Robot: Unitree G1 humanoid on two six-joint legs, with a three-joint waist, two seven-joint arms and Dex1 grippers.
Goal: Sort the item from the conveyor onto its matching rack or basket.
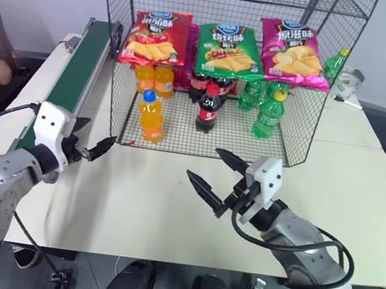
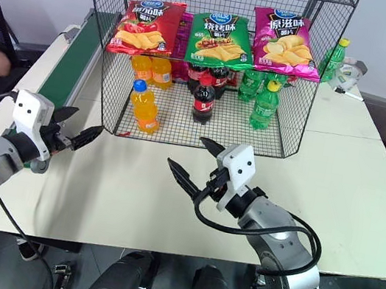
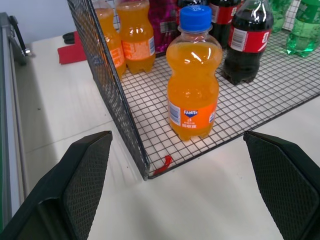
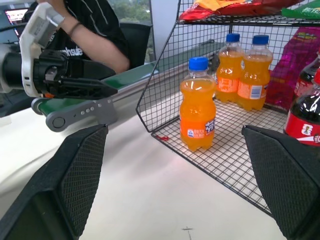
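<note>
Both pincers I see released: left pincer (image 1: 91,143) at lower left, right pincer (image 1: 214,171) lower center, each above the table (image 1: 144,211). Orange soda bottle (image 1: 152,116) stands upright inside the black wire rack (image 1: 297,125), at its front left corner, centre-left of the frame.

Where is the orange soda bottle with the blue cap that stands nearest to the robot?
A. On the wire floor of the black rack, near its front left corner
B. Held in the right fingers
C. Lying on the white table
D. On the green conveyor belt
A: the orange soda bottle stands upright on the wire floor of the black rack, apart from both open grippers.
</note>
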